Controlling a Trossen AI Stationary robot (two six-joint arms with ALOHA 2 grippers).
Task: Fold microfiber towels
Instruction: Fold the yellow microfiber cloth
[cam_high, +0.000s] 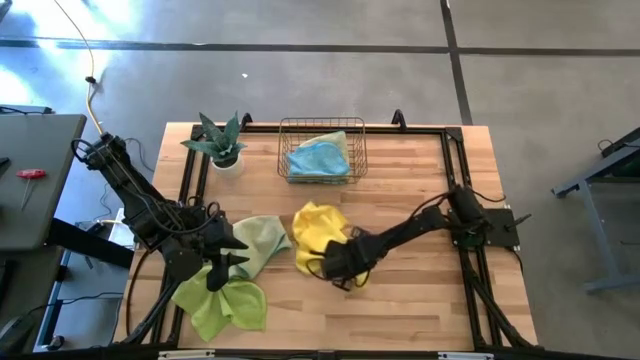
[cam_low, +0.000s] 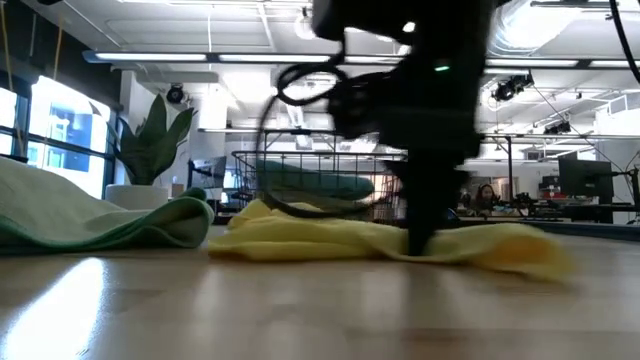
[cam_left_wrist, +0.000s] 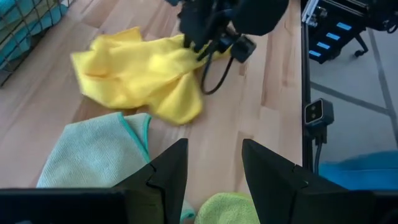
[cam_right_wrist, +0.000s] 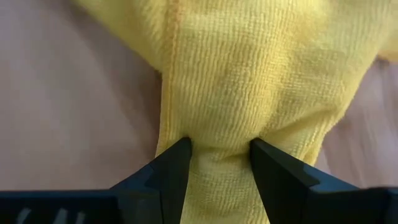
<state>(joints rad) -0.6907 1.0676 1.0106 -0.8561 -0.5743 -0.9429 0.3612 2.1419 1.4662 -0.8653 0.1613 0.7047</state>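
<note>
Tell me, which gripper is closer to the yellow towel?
Right. The right gripper is pinching the yellow towel; the left gripper is apart, over the lime green towel.

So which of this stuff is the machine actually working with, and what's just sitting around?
Part of the job:
- yellow towel, gathered between the right tool's fingers
- pale sage towel
- lime green towel, under the left tool, whose fingers are apart and empty
- light blue towel in the wire basket

Just lying about:
- potted plant
</note>
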